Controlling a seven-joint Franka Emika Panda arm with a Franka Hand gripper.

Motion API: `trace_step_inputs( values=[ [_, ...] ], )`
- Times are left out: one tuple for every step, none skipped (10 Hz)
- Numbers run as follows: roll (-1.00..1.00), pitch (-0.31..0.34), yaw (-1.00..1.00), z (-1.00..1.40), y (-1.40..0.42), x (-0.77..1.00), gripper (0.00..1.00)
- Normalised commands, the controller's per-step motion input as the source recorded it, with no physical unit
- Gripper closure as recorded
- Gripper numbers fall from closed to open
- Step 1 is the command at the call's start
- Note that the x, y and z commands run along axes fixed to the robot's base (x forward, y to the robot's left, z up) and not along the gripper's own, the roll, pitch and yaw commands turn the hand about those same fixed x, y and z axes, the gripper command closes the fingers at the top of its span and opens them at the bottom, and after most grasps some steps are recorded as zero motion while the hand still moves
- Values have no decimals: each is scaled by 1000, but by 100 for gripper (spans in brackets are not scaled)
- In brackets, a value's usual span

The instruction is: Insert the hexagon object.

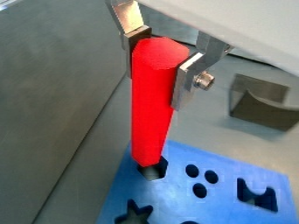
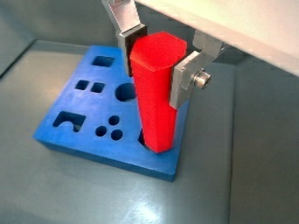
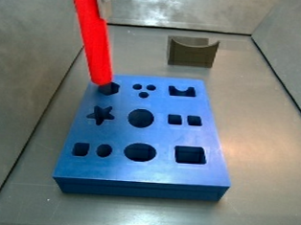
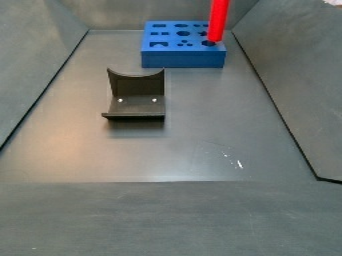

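red hexagon bar held upright at a corner hole of the blue block

the gripper (image 2: 158,54) was seen above the blue block (image 3: 144,148), its silver fingers (image 2: 187,77) clamped on the upper part of the hexagon object (image 2: 155,92). the bar was held nearly upright, its lower end at, or just inside, a hole at one corner of the block, as shown in both wrist views and in a side view (image 3: 93,39).

for the step to be done well, it was judged that the bar should be kept vertical, its flats matched to the hole's sides, and pressed straight down gently; any tilt could jam it or shift the block.

how deep the tip sat could not be told, since the hole's rim was partly covered by the bar itself. the hole's shape was seen to be hexagonal. in the side views the gripper was cut off by the frame edge. the fixture (image 4: 134,95) stood well apart from the block, unused.
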Motion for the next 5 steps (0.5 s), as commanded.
trace_step_inputs(
  values=[
    [96,64,-294,-77,-183,143,100],
    [51,59,-151,0,0,77,100],
    [0,0,0,-31,0,0,100],
    [0,-6,-357,-160,-49,157,100],
    [6,0,-606,-234,-23,169,100]
  ],
)
